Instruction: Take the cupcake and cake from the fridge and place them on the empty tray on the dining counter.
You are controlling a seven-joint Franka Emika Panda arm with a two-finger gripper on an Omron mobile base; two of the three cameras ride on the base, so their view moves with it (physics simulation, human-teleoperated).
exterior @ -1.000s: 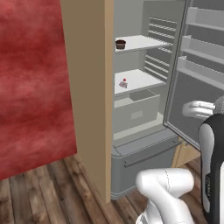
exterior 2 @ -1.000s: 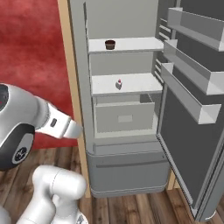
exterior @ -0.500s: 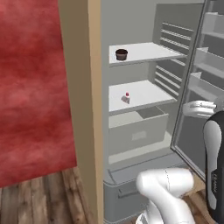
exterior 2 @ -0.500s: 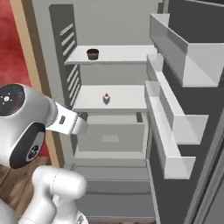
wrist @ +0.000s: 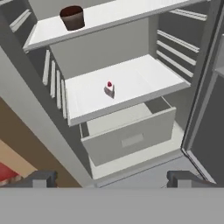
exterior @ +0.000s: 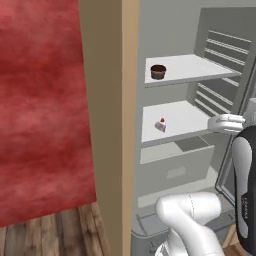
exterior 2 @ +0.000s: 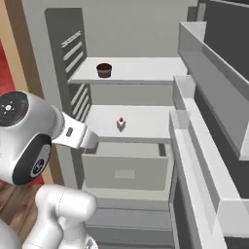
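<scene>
I have the fridge [exterior 2: 146, 29] standing open in front of me, its grey interior spread across both base views. Its door [exterior 2: 214, 121] swings out on the right of the right base view, with deep grey bins along its inner face. To the left of the fridge I see a tan cabinet panel [exterior: 107, 125] and, past it, a red wall [exterior: 40, 100] over a wood floor [exterior: 50, 232].

Inside, two white shelves sit one above the other. The upper shelf [exterior 2: 146, 70] carries the cupcake [exterior 2: 104, 70], dark brown, standing upright near the shelf's left end as the right base view shows it. The lower shelf [exterior 2: 141, 121] carries the cake [exterior 2: 121, 124], a tiny pale slice with a red dot on top, near the middle of that shelf. Below it a grey drawer [exterior 2: 126, 168] is pulled partly out.

My gripper [wrist: 111, 179] hangs outside the fridge with its jaws spread wide apart and nothing between them, well short of both sweets. In the hand view the cake sits on the shelf above the tips.
</scene>
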